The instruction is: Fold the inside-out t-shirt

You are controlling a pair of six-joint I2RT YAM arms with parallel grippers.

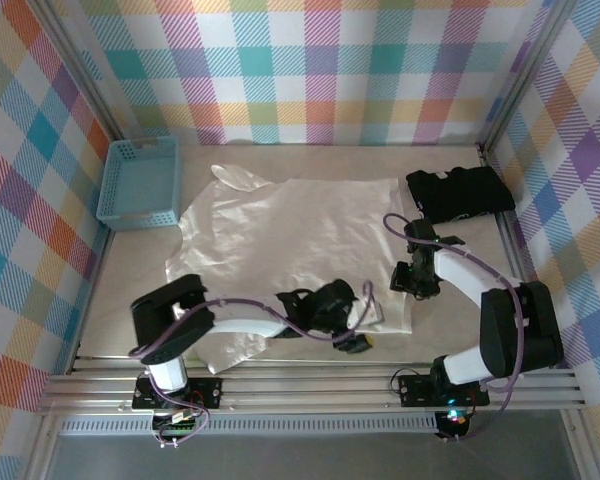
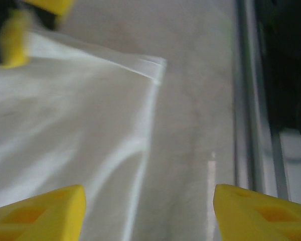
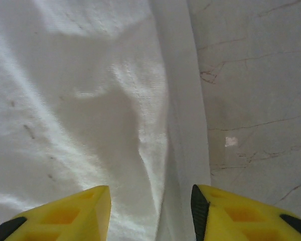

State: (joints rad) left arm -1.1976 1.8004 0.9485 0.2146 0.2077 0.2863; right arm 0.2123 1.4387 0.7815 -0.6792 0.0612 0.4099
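Status: early stage, by my read. inside-out t-shirt (image 1: 290, 230) is spread mostly flat mid-bench (image 1: 120, 295). Collar end looks to point left toward the blue basket (image 1: 140, 182), hem end right. Black folded garment (image 1: 460, 192) sits at the far right, just beside the shirt's far hem corner.

Left arm (image 1: 240, 320) reaches across the near edge of the shirt to its near right corner. Left jaws are apart: wrist view shows the cloth edge (image 2: 65, 125) and bare bench between the fingertips (image 2: 35, 213), nothing clamped.

Right arm (image 1: 470, 275) is over the hem side. Right jaws are apart, straddling the hem band (image 3: 183, 125). Cloth lies flat under the gap and isn't pinched, as far as I can tell.

Done: shirt laid out, roughly squared, some wrinkles.

Left to do: every fold. No clean crease shows anywhere. The near-left sleeve area pokes out under the left arm, and I can't tell whether it's doubled over or just bunched.

Guess: with both arms at the hem edge, the step in hand is taking the two hem corners for a first fold toward the collar. Neither corner is gripped yet.
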